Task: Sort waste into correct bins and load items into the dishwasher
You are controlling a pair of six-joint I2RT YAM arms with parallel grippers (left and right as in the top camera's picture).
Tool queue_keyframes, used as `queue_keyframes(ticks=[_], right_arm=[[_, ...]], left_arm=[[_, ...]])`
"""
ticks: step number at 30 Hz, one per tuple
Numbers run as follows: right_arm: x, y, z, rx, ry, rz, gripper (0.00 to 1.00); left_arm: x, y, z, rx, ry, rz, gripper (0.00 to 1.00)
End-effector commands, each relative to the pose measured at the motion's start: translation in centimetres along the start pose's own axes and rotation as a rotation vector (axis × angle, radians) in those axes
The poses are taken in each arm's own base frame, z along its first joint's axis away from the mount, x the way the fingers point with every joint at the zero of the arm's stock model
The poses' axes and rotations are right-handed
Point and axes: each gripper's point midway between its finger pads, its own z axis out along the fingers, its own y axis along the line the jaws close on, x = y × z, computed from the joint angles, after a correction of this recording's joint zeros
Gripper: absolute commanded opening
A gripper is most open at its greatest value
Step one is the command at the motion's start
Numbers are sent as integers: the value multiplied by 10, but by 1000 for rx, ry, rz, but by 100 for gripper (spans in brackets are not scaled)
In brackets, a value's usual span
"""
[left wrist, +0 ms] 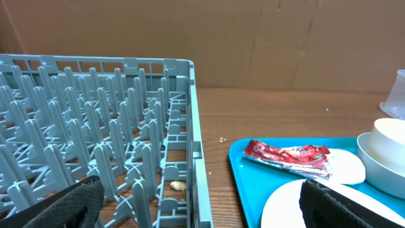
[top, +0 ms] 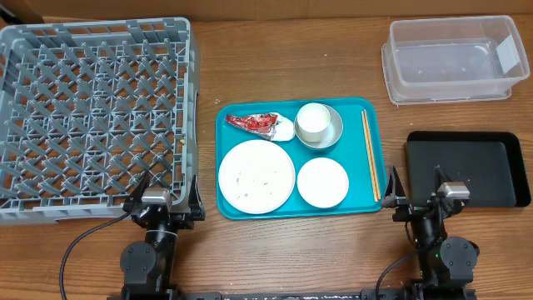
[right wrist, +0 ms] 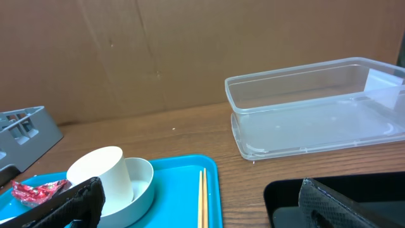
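Observation:
On the teal tray [top: 354,150] lie the red foil wrapper [top: 254,123] with a white napkin wad [top: 283,131], a white cup [top: 312,122] standing in the metal bowl [top: 335,136], a large white plate [top: 256,175] speckled with grains, and a small pale bowl [top: 322,182]. The grey dish rack [top: 190,100] stands left. At back right is the clear tub [top: 454,58], with the black tray [top: 466,169] in front of it. My left gripper [top: 165,190] hangs open at the rack's near right corner. My right gripper [top: 416,190] is open between teal tray and black tray.
Wooden chopsticks [top: 370,154] lie along the teal tray's right side. A small tan crumb [left wrist: 178,185] sits under the rack's grid near its right wall. A cardboard wall [right wrist: 158,50] closes off the back of the wooden table.

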Motion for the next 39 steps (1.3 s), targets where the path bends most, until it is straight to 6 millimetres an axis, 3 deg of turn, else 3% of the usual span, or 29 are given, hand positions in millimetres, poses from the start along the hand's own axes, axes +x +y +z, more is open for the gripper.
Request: queue_keyframes(ticks=[1,18,20,22,24,25,29,34,36,39], right_arm=[[1,-1,0,5,-6,3,100],[1,-1,0,5,-7,3,100],[1,-1,0,5,-7,3,100],[1,-1,0,5,-7,3,100],[1,-1,0,5,-7,3,100],[1,-1,0,5,-6,3,100],[1,-1,0,5,-6,3,100],[1,-1,0,5,-7,3,100],[1,-1,0,5,-7,3,100],[1,-1,0,5,-7,3,100]], left_arm=[[0,0,0,-3,-5,24,100],[-2,1,0,-6,-15,24,100],[-26,-11,-2,61,-110,-45,100],[-51,-60,-16,372,-162,-256,100],[-59,-106,-44,697,-75,-444,100],[-69,-116,-56,789,-57,-532,100],[-108,-119,-77,905,-109,-758,100],[-160,-121,-117,996,-379,-591,100],[-168,-125,-118,973,-372,-508,100],[-170,-129,-103,870,-242,-381,100]])
